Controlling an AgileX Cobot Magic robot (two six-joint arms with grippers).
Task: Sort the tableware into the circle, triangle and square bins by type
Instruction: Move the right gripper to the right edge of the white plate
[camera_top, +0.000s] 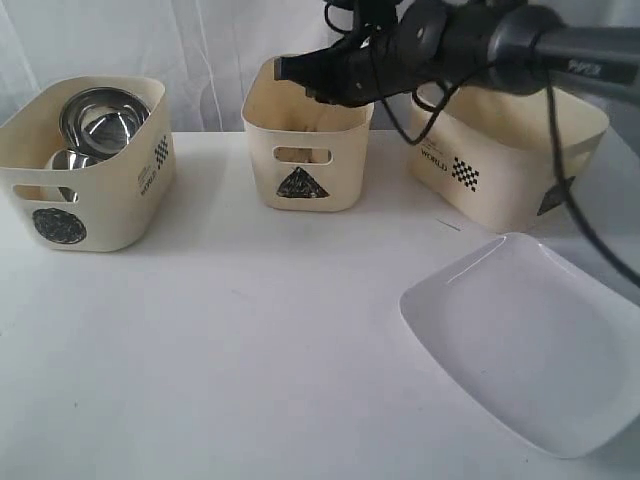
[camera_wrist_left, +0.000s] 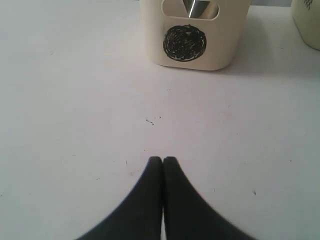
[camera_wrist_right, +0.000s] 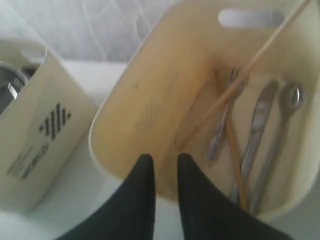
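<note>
Narrowly parted and empty, the right claw (camera_wrist_right: 164, 159) hangs over the triangle bin (camera_top: 335, 140) holding chopsticks (camera_wrist_right: 250, 64), knife (camera_wrist_right: 260, 120), spoon (camera_wrist_right: 290, 97) and, seemingly, a fork (camera_wrist_right: 220, 135). The left claw (camera_wrist_left: 162, 161) is closed; the plate (camera_top: 530, 340) lies on the desk (camera_top: 250, 350).

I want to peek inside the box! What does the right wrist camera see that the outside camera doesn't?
Only the right wrist view: fork, knife, spoon and chopsticks inside the middle bin. Only the exterior view: the white plate, the triangle mark, the third bin. Both: the middle bin, the circle bin and the right gripper.
</note>
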